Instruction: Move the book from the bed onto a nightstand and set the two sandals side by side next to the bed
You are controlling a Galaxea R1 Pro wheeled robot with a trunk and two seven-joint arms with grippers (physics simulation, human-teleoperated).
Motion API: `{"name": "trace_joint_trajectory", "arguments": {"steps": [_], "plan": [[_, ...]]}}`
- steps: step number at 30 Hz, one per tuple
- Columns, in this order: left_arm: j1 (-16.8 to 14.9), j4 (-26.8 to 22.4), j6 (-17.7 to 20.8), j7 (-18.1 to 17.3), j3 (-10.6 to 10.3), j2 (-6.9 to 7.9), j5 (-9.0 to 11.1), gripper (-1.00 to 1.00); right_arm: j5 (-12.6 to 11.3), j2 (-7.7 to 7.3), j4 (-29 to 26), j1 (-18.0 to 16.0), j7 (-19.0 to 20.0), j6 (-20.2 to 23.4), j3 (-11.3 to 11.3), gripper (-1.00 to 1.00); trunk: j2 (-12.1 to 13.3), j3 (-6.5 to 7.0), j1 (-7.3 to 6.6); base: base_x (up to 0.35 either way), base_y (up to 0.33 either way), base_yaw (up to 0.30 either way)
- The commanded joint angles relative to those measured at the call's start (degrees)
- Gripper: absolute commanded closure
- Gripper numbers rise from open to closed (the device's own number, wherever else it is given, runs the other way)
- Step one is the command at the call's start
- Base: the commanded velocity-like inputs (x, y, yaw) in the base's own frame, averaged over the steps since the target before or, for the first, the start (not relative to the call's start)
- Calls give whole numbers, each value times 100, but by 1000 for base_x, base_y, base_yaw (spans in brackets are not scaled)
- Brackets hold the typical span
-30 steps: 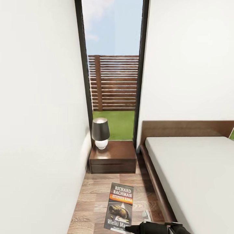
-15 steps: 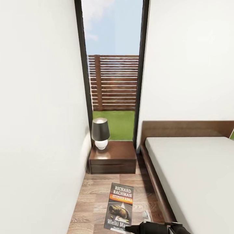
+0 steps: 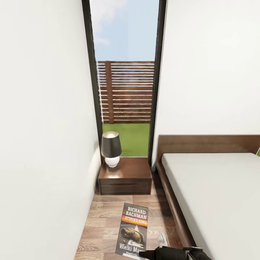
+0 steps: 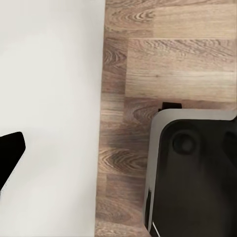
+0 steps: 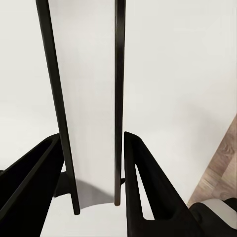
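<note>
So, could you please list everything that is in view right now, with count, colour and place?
Book: one, dark cover with an orange band and white lettering, held over the wood floor in front of the nightstand.
Nightstand: one, dark brown, against the wall under the window, left of the bed.
Lamp: one, dark shade on a white base, on the nightstand's left part.
Bed: one, pale-grey mattress on a dark brown frame, at the right.
Window: one, tall and dark-framed, showing sky, a brown slatted fence and grass.
Floor: wood planks, between the wall and the bed.
Walls: white, left and behind the bed.
Right gripper: black, jaws closed on the book's edge.
</note>
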Motion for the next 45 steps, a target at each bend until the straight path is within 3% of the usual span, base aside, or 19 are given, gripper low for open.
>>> {"name": "trace_joint_trajectory", "arguments": {"steps": [1,45], "plan": [[-2,5,-18,10,-28,0,44,-100,-61,-7,-3,-1,-2,53,46,100,-3,-2,4,172,-1,0],[-2,5,-19,11,-28,0,44,-100,-61,-7,-3,-1,-11,49,46,100,-3,-2,4,238,0,0]]}}
